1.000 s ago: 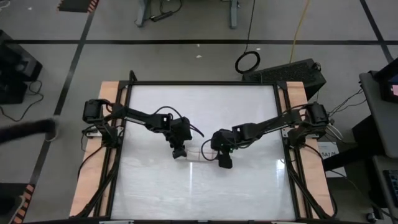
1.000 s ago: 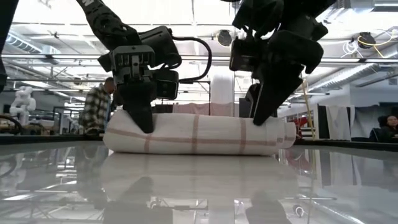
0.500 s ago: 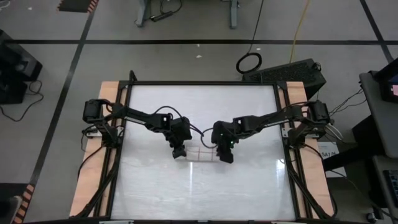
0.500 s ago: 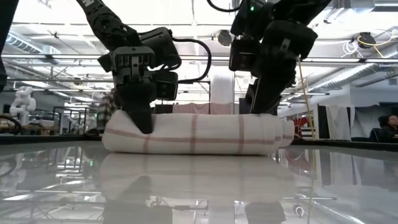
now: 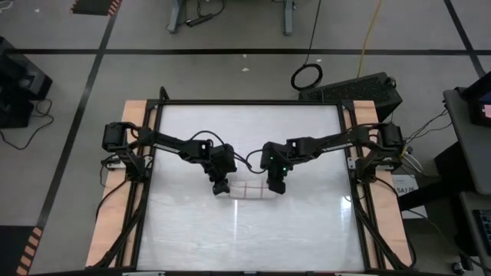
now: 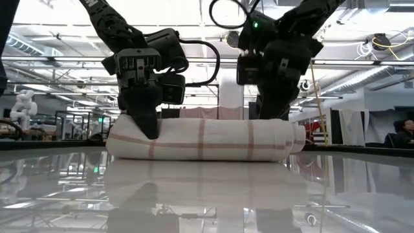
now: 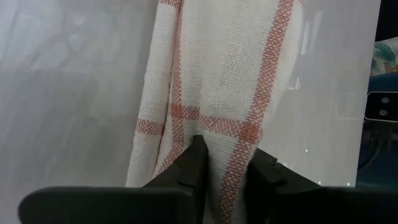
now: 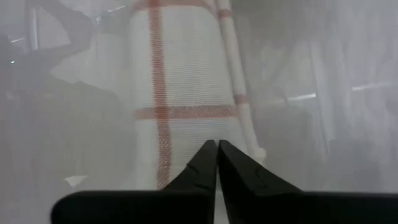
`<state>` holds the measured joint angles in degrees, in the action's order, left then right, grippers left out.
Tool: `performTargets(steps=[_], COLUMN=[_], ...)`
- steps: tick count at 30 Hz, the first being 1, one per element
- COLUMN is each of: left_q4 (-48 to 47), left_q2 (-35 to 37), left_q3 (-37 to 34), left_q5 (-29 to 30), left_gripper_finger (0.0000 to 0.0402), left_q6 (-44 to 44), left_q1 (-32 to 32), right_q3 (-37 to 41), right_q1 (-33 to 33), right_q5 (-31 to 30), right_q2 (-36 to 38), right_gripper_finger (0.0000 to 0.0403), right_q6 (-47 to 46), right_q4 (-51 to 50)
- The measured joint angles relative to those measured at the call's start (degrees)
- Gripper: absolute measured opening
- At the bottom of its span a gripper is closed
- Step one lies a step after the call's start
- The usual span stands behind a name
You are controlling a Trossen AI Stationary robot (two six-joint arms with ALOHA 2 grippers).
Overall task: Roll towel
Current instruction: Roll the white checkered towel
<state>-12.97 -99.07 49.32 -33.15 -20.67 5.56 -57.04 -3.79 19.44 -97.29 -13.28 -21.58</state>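
The towel (image 5: 247, 188) was seen rolled into a short log lying slightly below the middle of the high view, on a glossy white tabletop (image 5: 245, 230) framed in black, with bare wood strips down the left and right edges. In the low view the roll (image 6: 204, 140) lay across the middle of the frame, its red-brown grid lines running around it, and it was mirrored in the shiny surface below. The left gripper (image 5: 221, 186) was set at the roll's left end, its fingers (image 7: 193, 165) clamped on a fold of the cloth, as shown in the left wrist view. The right gripper (image 5: 276, 184) was held at the roll's right end, and its fingers (image 8: 204, 163) were pressed together with nothing between them, the tips poised just at the towel's edge; contact could not be judged. Around the tabletop, a grey floor marked with dark lines was shown in the high view, with a coiled cable ring (image 5: 305, 76) and a dark case (image 5: 353, 90) in the upper right, and a yellow cable (image 5: 372, 31) trailing toward the top edge. Beyond the tabletop, the low view showed a bright workshop with ceiling lights and beams, and a seated person (image 6: 402, 133) at the far right edge.
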Motion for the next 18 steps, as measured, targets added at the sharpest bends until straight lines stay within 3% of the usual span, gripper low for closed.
performTargets(steps=[10, 15, 18], left_q4=[-0.11, -0.9, -5.92], left_q2=[0.54, 4.04, 6.72], left_q3=[-0.04, 0.75, 1.84], left_q5=[1.32, 6.21, 10.87], left_gripper_finger=[0.008, 0.0129, 0.0164], left_q6=[-1.43, -1.08, 0.61], left_q1=[-0.04, -0.07, 0.11], right_q3=[-0.09, -0.07, -0.07], right_q1=[-0.44, -0.44, -0.44], right_q5=[0.22, 0.33, 0.3], right_q2=[-5.18, -5.55, -5.74], right_gripper_finger=[0.0002, 0.0001, 0.0001], right_q6=[-0.58, -1.03, -1.05], right_q4=[2.25, 3.21, 3.21])
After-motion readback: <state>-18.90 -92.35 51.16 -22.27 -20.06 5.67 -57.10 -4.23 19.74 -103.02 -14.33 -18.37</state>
